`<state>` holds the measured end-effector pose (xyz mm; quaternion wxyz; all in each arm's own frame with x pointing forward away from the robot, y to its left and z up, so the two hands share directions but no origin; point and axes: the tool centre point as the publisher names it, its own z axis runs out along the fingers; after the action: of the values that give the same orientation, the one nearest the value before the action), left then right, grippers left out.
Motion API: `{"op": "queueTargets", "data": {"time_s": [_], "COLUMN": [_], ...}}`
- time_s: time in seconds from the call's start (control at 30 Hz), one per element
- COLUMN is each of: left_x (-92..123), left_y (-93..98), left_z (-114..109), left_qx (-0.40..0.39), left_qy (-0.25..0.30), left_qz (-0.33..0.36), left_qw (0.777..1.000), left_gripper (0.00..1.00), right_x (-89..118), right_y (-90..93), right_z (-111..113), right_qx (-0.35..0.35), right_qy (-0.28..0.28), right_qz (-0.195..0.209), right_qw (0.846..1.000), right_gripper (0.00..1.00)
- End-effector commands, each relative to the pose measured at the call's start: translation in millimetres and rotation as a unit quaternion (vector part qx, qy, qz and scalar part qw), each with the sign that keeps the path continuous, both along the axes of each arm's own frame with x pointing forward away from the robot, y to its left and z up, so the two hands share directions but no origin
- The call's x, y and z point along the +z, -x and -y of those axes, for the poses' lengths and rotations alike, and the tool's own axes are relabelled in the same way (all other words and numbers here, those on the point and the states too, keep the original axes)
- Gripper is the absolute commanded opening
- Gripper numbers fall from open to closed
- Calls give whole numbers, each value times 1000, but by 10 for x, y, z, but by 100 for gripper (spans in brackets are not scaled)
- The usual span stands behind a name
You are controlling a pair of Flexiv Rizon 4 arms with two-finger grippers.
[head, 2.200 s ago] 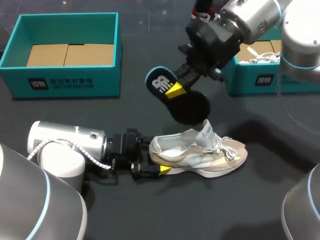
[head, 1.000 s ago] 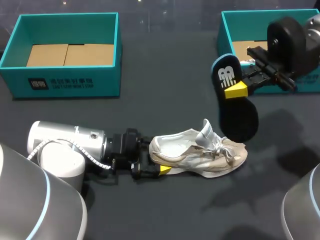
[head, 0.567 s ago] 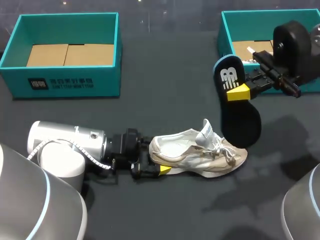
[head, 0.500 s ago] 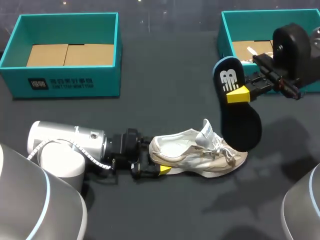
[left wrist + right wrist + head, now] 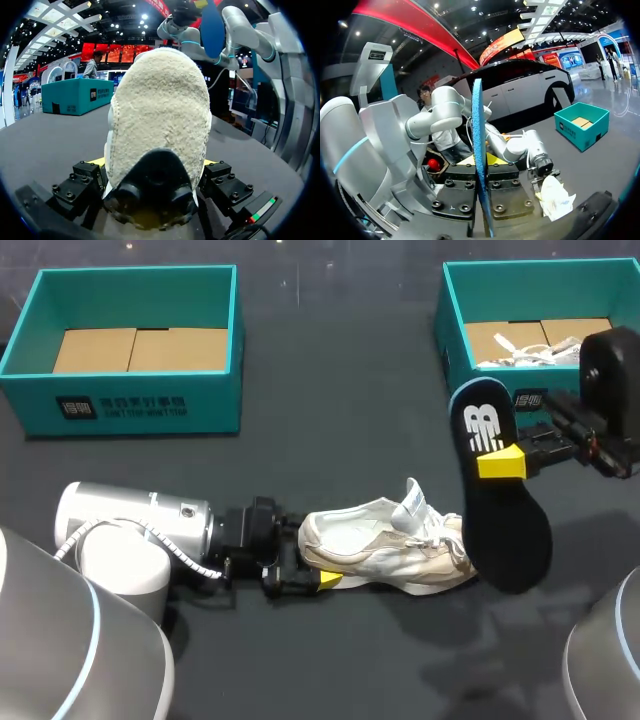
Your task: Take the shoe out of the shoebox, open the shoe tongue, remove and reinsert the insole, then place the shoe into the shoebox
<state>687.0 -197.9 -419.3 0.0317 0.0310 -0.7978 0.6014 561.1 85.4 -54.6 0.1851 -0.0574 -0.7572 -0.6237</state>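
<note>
A beige and white shoe (image 5: 385, 548) stands on its sole on the dark table, toe to the right and tongue up. My left gripper (image 5: 305, 575) lies flat on the table with its fingers on both sides of the heel (image 5: 160, 125), shut on it. My right gripper (image 5: 503, 462) is shut on the black, blue-edged insole (image 5: 500, 505). The insole hangs above the table, logo end up, and overlaps the shoe's toe in the head view. In the right wrist view the insole (image 5: 479, 150) shows edge-on between the fingers, with the shoe (image 5: 555, 197) ahead.
A teal shoebox (image 5: 140, 405) with a cardboard floor stands at the back left. A second teal shoebox (image 5: 452, 330) at the back right holds white paper, close behind my right arm. Bare dark table lies between the boxes and in front of the shoe.
My right gripper has carried the insole from above the table's middle to the right and then nearer and higher, to the shoe's toe end. The left arm and shoe kept still.
</note>
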Motion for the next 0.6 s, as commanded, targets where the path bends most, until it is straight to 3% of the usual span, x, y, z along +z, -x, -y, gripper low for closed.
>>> {"op": "queueTargets", "data": {"time_s": [0.03,0.6], "left_x": [-11,-11], "left_y": [11,11], "left_z": [-10,-10], "left_qx": [0,0], "left_qy": [0,0], "left_qz": [0,0], "left_qw": [1000,1000], "left_gripper": [0,0], "right_x": [11,-36], "right_y": [120,259], "right_z": [24,-160], "right_qx": [-43,-73], "right_qy": [12,-12], "right_qz": [9,2], "right_qw": [999,997], "right_gripper": [0,0]}}
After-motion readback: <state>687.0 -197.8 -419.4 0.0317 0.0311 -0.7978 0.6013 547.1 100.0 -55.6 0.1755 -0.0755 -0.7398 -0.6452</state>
